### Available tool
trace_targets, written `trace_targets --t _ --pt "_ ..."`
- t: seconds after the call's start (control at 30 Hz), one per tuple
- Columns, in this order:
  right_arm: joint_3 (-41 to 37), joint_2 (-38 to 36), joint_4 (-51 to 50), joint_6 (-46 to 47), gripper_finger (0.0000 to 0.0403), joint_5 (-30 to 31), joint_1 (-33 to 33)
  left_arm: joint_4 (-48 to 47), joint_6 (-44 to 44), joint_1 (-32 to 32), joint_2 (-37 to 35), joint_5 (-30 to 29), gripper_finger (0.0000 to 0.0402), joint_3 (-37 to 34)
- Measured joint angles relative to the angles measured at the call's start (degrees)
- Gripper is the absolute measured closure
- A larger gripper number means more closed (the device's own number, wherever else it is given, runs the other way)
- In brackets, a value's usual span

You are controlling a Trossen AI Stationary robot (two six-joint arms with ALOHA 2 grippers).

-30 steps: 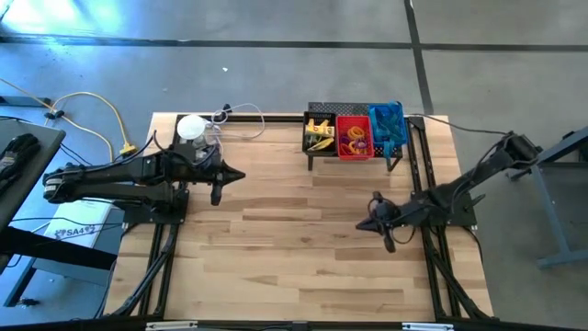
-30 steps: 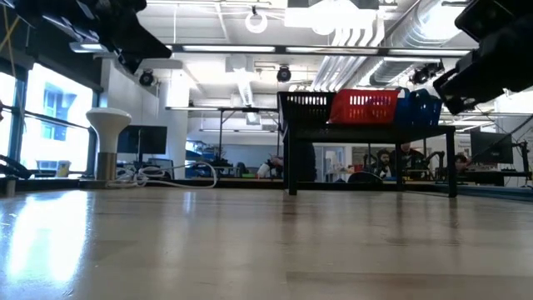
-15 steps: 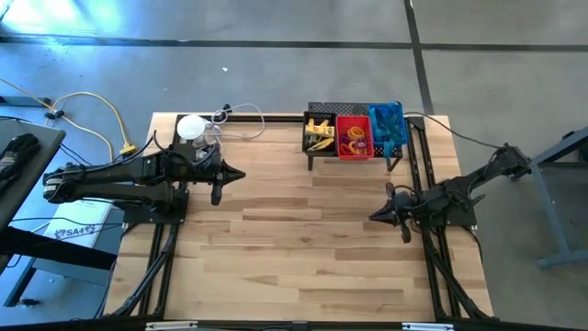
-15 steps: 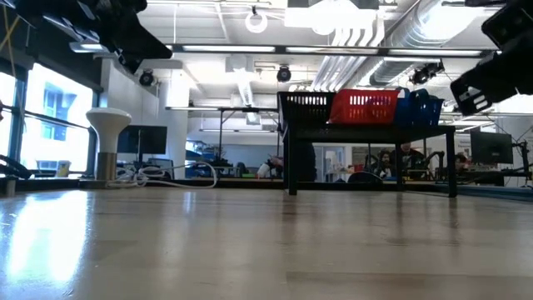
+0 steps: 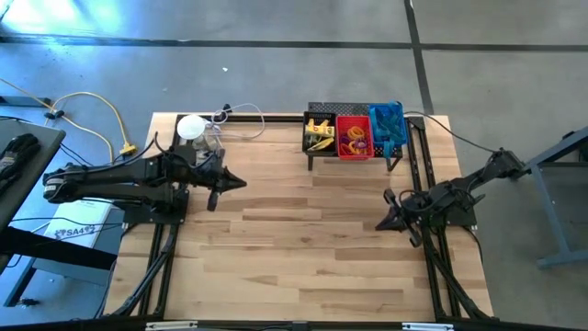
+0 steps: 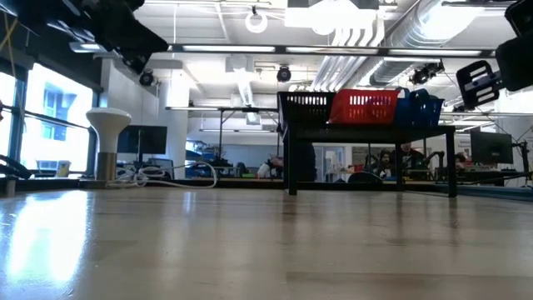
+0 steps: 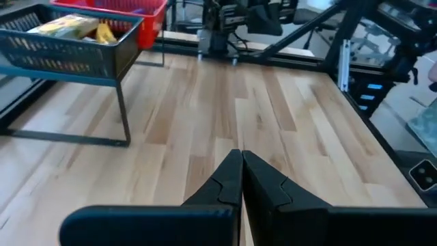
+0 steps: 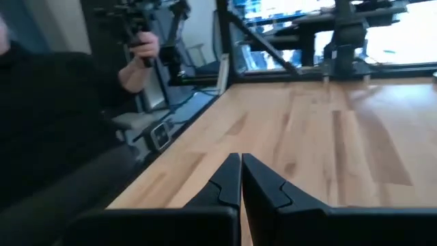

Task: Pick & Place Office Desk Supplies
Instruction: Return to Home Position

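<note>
The supplies lie in three bins on the black wire-mesh shelf [image 5: 354, 156] at the table's far edge. Yellow-and-black clips [image 5: 320, 134] fill the black bin, coloured rings [image 5: 354, 140] the red bin, and a blue bin [image 5: 387, 127] stands beside them. The left wrist view shows the clips [image 7: 75, 26] in their black bin. My left gripper [image 5: 241, 183] hovers shut over the table's left half, left of the shelf. My right gripper [image 5: 379, 224] hovers shut near the right edge, nearer than the shelf. Both sets of fingers show closed in the wrist views [image 7: 240, 164] [image 8: 240, 167].
A white round object [image 5: 191, 127] with a coiled cable stands at the far left corner; the low view shows it too [image 6: 108, 142]. Bare wood [image 5: 294, 248] spreads between the arms. Black frame rails run along both side edges. A person's hand [image 8: 140, 46] shows beyond the table.
My right gripper has drawn back toward the table's right edge and risen in the low view, staying shut. My left gripper has shifted slightly toward the near edge.
</note>
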Motion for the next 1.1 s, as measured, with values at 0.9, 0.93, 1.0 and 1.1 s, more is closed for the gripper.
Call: trace_targets --t 0.9,0.93,1.0,1.1 --pt "-0.09 1.64 -1.63 4.88 0.0401 4.44 0.04 14.63 2.25 0.01 -20.38 15.52 0.0401 -23.94" --pt "-0.09 1.64 -1.64 4.88 0.0401 4.46 0.04 14.64 2.09 -0.02 -21.66 16.74 0.0401 -24.19" --pt "-0.11 1.64 -1.63 4.9 0.0401 4.46 0.04 14.66 1.14 -0.02 -24.4 16.76 0.0401 -24.42" --pt "-0.11 1.64 -1.65 4.9 0.0401 4.48 0.04 14.67 -2.51 -0.02 -28.42 11.46 0.0401 -24.44"
